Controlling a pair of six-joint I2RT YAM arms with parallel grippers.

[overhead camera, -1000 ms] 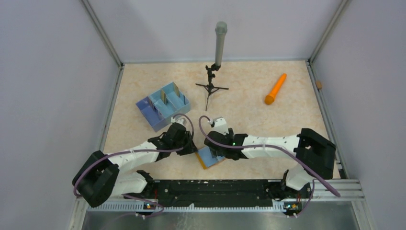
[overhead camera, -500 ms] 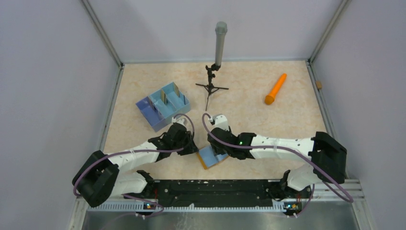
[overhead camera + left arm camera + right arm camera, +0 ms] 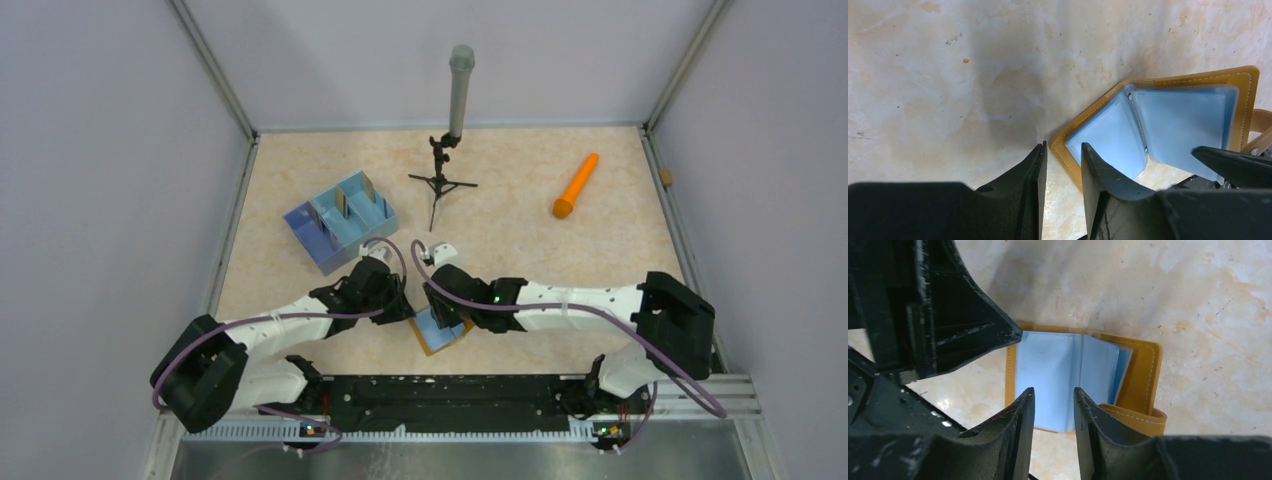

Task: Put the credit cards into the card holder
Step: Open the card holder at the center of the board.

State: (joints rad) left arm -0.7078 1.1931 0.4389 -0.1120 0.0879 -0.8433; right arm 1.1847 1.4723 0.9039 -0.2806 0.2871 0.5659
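Overall, table point(image 3: 540, 235): beige marbled top, smooth and slightly glossy. Only the overhead view takes it all in; the wrist views show small patches with faint specks.
Tray point(image 3: 310, 232): blue, rectangular, split by walls into sections, set at an angle at the left of the table and seen only from overhead.
Stand point(image 3: 458, 95): a grey cylinder upright on a small black tripod at the far middle.
Stick point(image 3: 576, 186): orange, cone-shaped, lying far right, well apart from everything else.
Card holder point(image 3: 1173, 120): lies open and flat near the table's near edge, in front of the tray and between the two arms' tips. Overhead it is a small blue-and-orange patch. The wrist views add a stitched mustard cover and smooth pale-blue pockets point(image 3: 1048, 370) layered like pages.
Left gripper point(image 3: 1063, 150): black fingers a narrow gap apart, straddling the holder's mustard corner, one on the pocket side and one over bare table; nothing is seen clamped.
Right gripper point(image 3: 1053, 391): jaws narrow, with a blue pocket showing in the gap. Whether they pinch it cannot be told.
Credit cards point(image 3: 341, 203): about four thin grey-brown rectangles on edge in the tray's sections, visible only overhead.
Snap tab point(image 3: 1133, 417): a mustard strap curling from the holder's edge.
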